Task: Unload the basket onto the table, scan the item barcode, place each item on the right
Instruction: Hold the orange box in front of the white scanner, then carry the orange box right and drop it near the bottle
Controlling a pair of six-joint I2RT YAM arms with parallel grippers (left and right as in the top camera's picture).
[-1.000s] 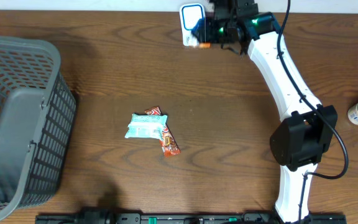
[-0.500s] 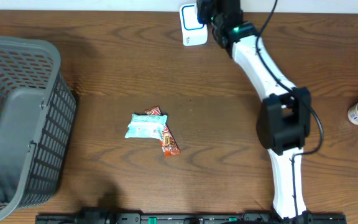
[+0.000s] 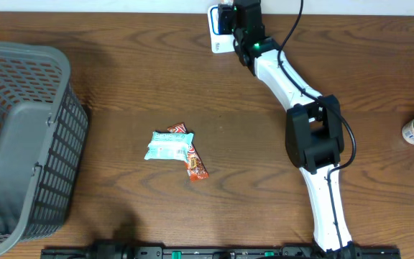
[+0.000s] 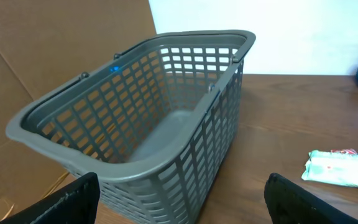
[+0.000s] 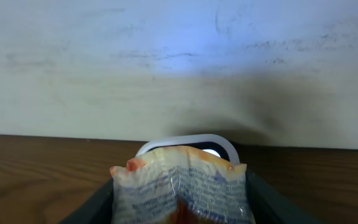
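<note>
The right fingers (image 5: 95, 210) are clamped on a snack packet (image 5: 179, 186). They hold it up at the far edge of the table (image 3: 264, 144), right in front of the white scanner (image 5: 185, 140). The packet hides most of the scanner from the right wrist camera.

This looks like the scanning step itself: the packet is up in front of the scanner. I cannot tell if the barcode faces the scanner window. The next move probably needs a small turn or tilt of the packet until the stripes face the window. It also needs a firm hold so the packet does not slip.

The left fingers (image 4: 73, 199) are wide apart and hold nothing. They hang near the grey basket (image 4: 129, 165). Two other packets (image 3: 171, 146) lie in the middle of the table.
</note>
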